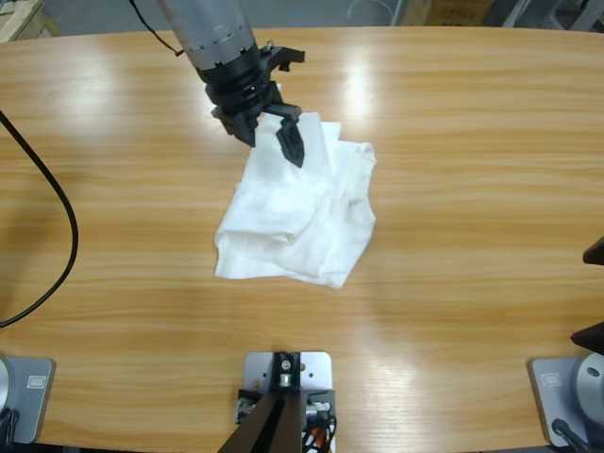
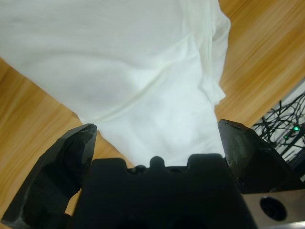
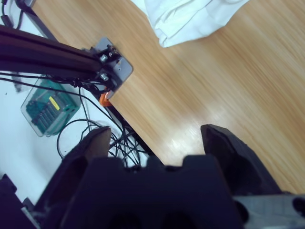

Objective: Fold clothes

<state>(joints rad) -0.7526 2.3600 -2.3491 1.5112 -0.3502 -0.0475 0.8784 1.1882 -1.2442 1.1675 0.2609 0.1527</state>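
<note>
- The T-shirt [image 1: 297,217] lies roughly folded and mostly flat near the middle of the desk [image 1: 472,142], layers stacked over one another and edges laid fairly straight.
- It looks light, soft and limp: it would likely sag and drape from any pinch and slide easily on the smooth wood.
- The left tool [image 1: 271,132] hangs over the shirt's far edge, jaws spread and holding nothing.
- The right tool [image 3: 155,138] sits off by the desk's edge, well apart from the cloth, jaws likewise spread.
- A sensible hold is probably a single outer edge or corner, not the thick middle folds.
</note>
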